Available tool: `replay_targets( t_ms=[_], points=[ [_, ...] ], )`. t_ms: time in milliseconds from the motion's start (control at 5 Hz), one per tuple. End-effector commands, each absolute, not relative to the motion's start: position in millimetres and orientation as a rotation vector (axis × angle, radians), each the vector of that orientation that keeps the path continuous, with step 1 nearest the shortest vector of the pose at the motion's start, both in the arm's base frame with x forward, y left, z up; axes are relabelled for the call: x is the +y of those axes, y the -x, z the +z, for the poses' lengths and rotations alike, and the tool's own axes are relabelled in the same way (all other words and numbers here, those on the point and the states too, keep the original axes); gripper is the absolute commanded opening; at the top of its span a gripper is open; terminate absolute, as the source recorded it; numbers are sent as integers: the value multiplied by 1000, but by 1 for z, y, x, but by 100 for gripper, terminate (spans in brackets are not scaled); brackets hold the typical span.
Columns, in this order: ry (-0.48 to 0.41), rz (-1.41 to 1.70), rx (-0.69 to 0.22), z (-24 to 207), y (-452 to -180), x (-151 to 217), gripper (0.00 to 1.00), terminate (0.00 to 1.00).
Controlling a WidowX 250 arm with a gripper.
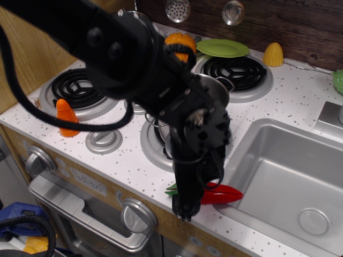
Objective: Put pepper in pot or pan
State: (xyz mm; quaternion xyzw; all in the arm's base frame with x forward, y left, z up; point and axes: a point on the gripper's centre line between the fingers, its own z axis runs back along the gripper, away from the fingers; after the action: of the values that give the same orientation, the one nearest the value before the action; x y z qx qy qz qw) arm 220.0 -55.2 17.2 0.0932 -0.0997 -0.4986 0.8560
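Observation:
The red chili pepper [223,194] lies on the white counter near the front edge, left of the sink, its tip pointing right. Its green stem end [171,189] just shows beside the arm. My black gripper [185,209] is lowered over the stem end and hides the part of the pepper just right of it. The jaws are seen from behind, so their state does not show. The shiny steel pot [213,89] stands on the front right burner behind the gripper, mostly hidden by the arm.
An orange carrot [65,115] stands by the left burner. The steel sink [286,176] lies to the right. A grey knob [103,140], a green plate [222,48] and a yellow corn [273,54] are also on the counter.

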Motion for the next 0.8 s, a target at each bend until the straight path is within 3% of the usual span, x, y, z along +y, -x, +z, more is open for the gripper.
replay_targets(
  t_ms=[0,200,400,600],
  points=[
    [-174,-1016,-283,8,-225,-57,100,0],
    [-144,-1019,-292,11,-226,-54,0,0],
    [-143,-1024,-283,17,-226,-52,0,0],
    [-164,-1063,-191,48,-222,-42,0,0]
  ],
)
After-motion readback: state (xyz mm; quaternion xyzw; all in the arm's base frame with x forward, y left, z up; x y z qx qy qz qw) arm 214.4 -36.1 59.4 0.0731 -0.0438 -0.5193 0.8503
